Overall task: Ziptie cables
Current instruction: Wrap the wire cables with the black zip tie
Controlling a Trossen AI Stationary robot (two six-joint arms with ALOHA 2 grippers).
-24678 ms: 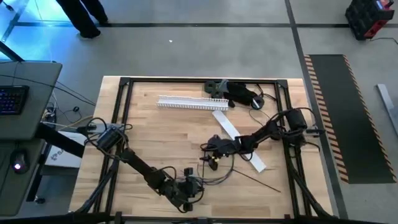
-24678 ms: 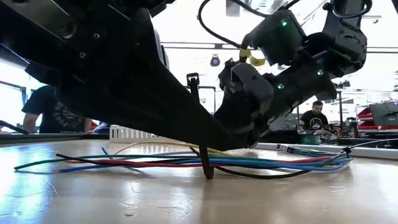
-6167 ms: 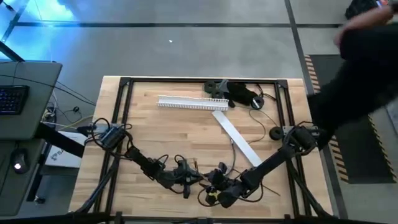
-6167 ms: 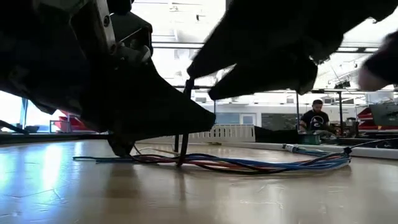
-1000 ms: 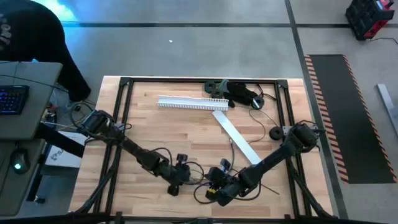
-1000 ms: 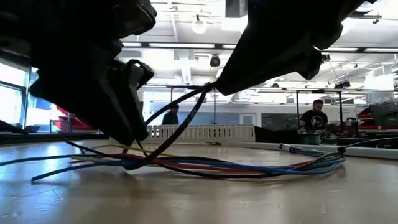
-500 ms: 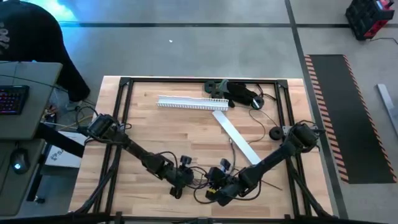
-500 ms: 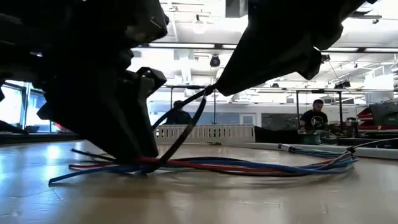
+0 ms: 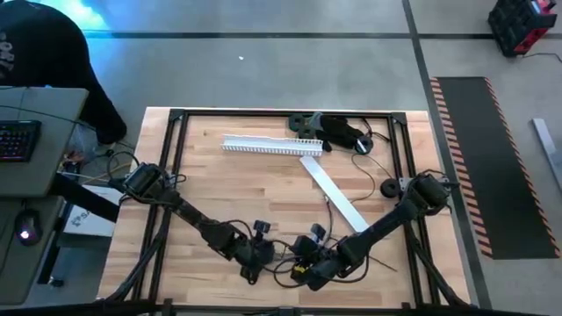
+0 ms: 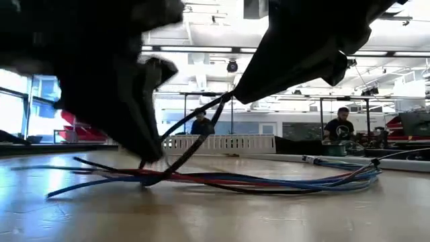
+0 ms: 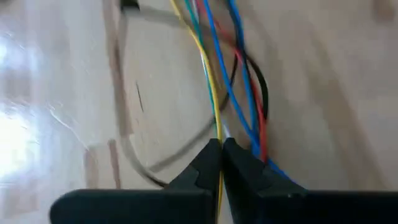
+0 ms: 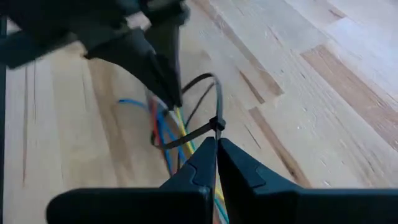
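The cables [image 10: 269,180] are a bunch of thin blue, red, yellow and green wires lying flat on the wooden table near its front middle [image 9: 285,274]. A black zip tie [image 12: 199,132] loops around them and rises at a slant from the bunch [image 10: 195,138]. My left gripper [image 11: 219,144] is down at the bunch, just left of the loop, shut on a wire. My right gripper [image 12: 216,142] is shut on the zip tie, a little above the table; in the high view it sits [image 9: 303,268] close to the right of my left gripper [image 9: 256,254]. My left gripper pinches the yellow wire [image 11: 217,127] of the bunch between its two fingertips; the blue and red wires pass beside the fingers. The fingers slant down onto the bunch from the table's left. The wires lie on the table. My right gripper pinches the zip tie's strap just beside its head [image 12: 217,124], between the two fingertips. The fingers come from the table's right, above the table. The strap slants down from the fingers [image 10: 227,99] and curves around the cables on the table.
A white slotted strip [image 9: 263,145] and a flat white strip [image 9: 334,195] lie farther back, with a black gadget [image 9: 338,132] at the far edge. A black frame [image 9: 171,175] borders the table. People are in the room behind [image 10: 342,128].
My left gripper has shifted a little toward the right gripper, along the bunch. The cables' left ends have slid on the table. My right gripper has kept the zip tie raised in the same place.
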